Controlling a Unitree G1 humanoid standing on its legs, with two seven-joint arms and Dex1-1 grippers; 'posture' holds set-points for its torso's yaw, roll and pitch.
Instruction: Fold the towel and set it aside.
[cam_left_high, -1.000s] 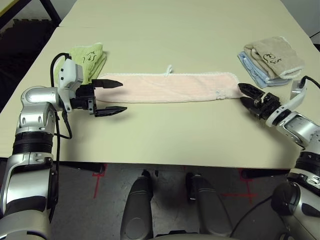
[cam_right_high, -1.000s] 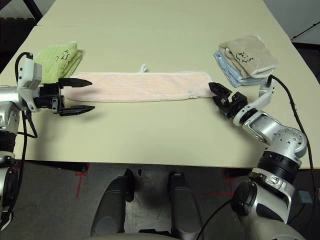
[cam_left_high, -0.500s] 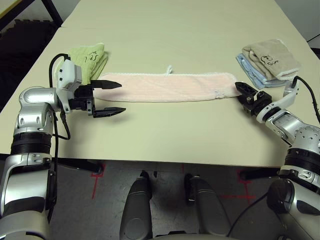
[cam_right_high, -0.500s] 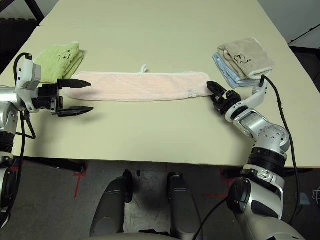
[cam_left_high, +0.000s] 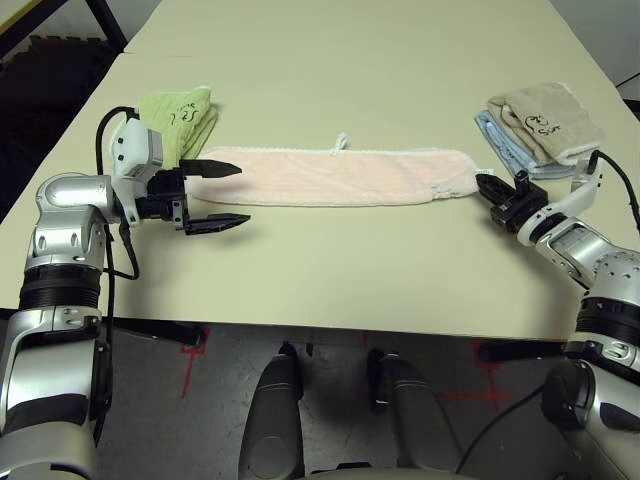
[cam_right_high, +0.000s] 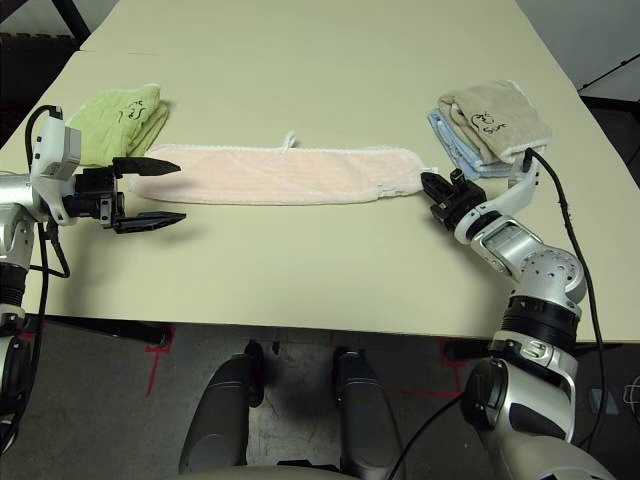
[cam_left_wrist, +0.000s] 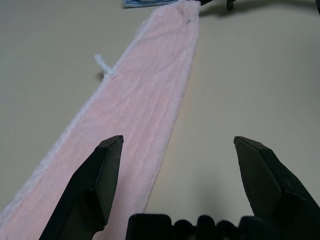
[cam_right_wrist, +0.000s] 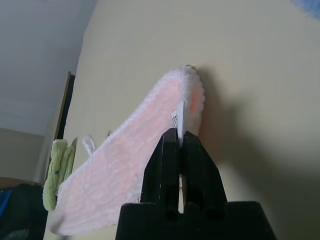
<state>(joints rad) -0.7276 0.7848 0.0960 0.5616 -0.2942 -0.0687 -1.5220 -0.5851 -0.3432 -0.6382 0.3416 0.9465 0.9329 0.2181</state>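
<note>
The towel (cam_left_high: 330, 176) is pale pink and lies as a long narrow strip across the table, its white loop (cam_left_high: 340, 140) on the far edge. My left gripper (cam_left_high: 243, 194) stands open at the strip's left end, with one finger over the cloth and the other over bare table in front of it. In the left wrist view the towel (cam_left_wrist: 145, 105) runs away between and beside the spread fingers (cam_left_wrist: 100, 175). My right gripper (cam_left_high: 487, 186) is shut on the towel's right end. The right wrist view shows its fingertips (cam_right_wrist: 170, 145) pinching the cloth (cam_right_wrist: 130, 170) by the small white tag (cam_right_wrist: 176, 117).
A light green folded towel (cam_left_high: 180, 115) lies just behind my left gripper. A beige folded towel (cam_left_high: 545, 118) lies on a blue one (cam_left_high: 497, 138) right behind my right gripper. The table's front edge (cam_left_high: 330, 328) runs close below both arms.
My right gripper has moved in on the towel's right end and shut on it. My left gripper has stayed open in the same place.
</note>
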